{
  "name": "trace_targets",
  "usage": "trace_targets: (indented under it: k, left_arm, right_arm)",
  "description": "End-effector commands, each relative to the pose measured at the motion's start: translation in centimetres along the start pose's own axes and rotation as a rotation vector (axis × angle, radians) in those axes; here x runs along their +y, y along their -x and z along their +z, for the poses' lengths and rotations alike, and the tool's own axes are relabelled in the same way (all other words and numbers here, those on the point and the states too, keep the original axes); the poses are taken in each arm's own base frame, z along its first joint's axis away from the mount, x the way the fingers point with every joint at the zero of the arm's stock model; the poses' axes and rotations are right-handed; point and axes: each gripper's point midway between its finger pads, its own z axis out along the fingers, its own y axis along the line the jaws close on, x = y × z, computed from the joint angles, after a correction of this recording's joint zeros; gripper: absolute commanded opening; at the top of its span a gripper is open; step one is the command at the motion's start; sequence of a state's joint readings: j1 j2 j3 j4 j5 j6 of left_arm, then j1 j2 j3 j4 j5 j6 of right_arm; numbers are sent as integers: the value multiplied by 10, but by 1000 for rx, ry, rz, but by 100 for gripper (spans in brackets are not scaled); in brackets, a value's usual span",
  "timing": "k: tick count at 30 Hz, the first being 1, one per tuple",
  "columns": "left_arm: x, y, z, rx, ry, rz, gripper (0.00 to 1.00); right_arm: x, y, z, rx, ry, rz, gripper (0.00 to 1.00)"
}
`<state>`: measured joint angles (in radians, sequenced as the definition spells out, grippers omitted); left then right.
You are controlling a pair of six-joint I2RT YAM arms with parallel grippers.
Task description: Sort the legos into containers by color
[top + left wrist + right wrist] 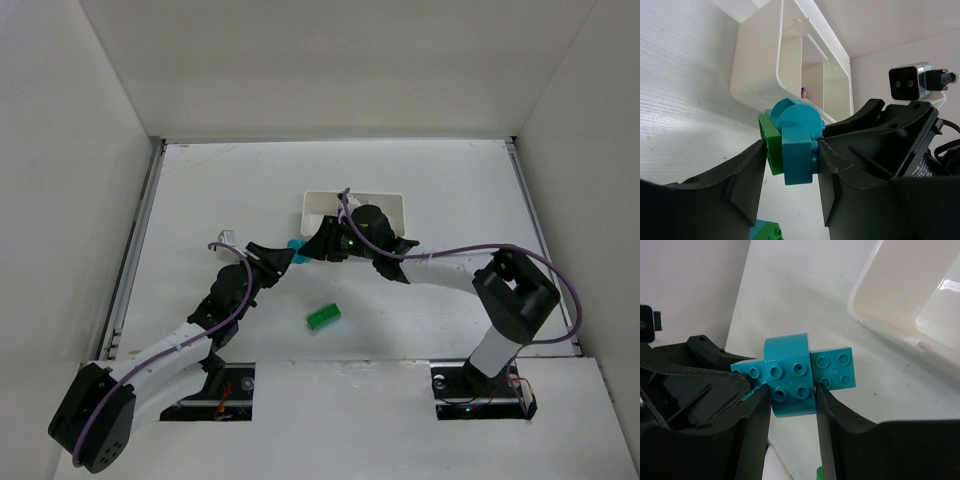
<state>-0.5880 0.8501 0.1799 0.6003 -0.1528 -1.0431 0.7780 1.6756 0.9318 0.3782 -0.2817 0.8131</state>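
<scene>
A small cluster of legos (796, 150) is held above the table (200, 200) between both arms, just in front of the white tray (320, 200) and near its left end. The left end effector (790, 156) is closed narrowly on this cluster. One finger is pressed against the green brick (771, 147), and the other against a teal brick beside it. The right end effector (791, 395) is closed on the rounded teal brick (787, 375). A square teal brick (834, 368) is attached at its side, outside the fingers. It is judged that the joined bricks are to be pulled apart, so that green and teal can be placed in different compartments.

A loose green lego (323, 317) lies on the table, well apart from the tray. A small purple piece (804, 92) is seen inside one compartment.

Several things could go wrong from here. If the pull is too sudden, a brick may snap free and fall on the table or into a wrong compartment. The square teal brick is held only by its joint with its neighbour, so it may be lost first. The two end effectors are very close together, so a small twist may bring them into collision. If the cluster is released unseparated, two colours would be mixed in one compartment.
</scene>
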Motion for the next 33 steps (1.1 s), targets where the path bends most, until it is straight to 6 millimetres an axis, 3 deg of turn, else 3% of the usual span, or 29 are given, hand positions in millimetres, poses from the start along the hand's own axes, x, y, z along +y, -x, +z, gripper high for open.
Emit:
trace_targets:
  k: [1, 14, 23, 33]
  left_arm:
    - [-6, 1, 1, 1, -7, 5, 41]
    - [-12, -6, 6, 25, -19, 25, 19]
    - [-9, -3, 0, 26, 5, 42, 36]
    - [-16, -12, 5, 57, 0, 59, 42]
  right_arm:
    - [51, 39, -13, -122, 167, -24, 31]
    - [50, 45, -19, -157, 160, -41, 30]
    - [13, 54, -25, -204, 1, -109, 30]
    - [9, 55, -25, -216, -25, -134, 30]
